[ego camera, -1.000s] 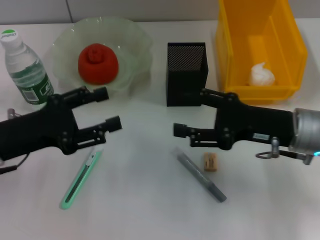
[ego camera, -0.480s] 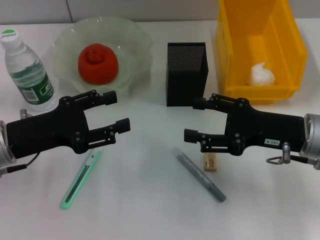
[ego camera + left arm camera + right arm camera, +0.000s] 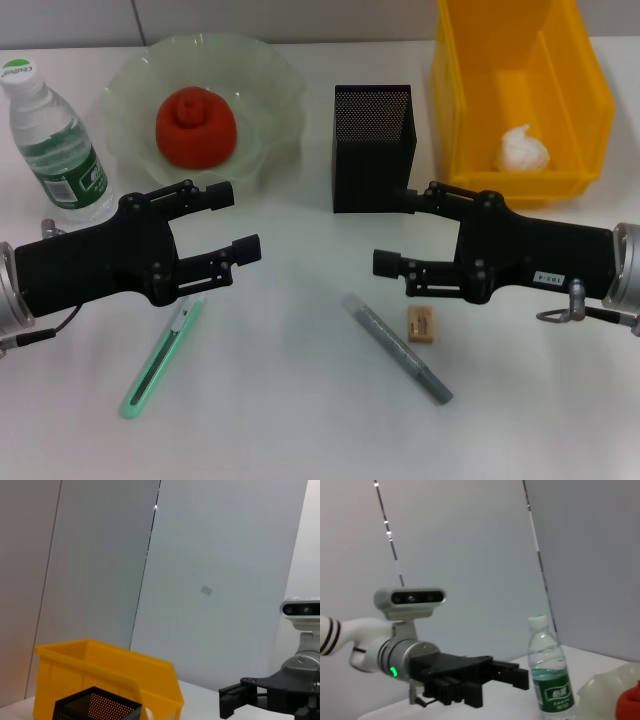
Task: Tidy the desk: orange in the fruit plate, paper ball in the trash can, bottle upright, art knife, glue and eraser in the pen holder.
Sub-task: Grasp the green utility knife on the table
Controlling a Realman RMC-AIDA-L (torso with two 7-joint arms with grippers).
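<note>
Art knife [image 3: 160, 360] lies just below the wide-open left gripper [image 3: 232, 220]; right gripper [image 3: 398, 232] spread too.

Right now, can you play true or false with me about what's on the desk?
1. The orange sits in the plate. True.
2. The bottle lies on its side. False: it stands upright.
3. The paper ball is in the yellow bin. True.
4. The eraser is inside the pen holder. False: it lies on the desk beside the grey glue stick.
5. The left gripper holds the knife. False: it is open, and the knife lies on the desk.
</note>
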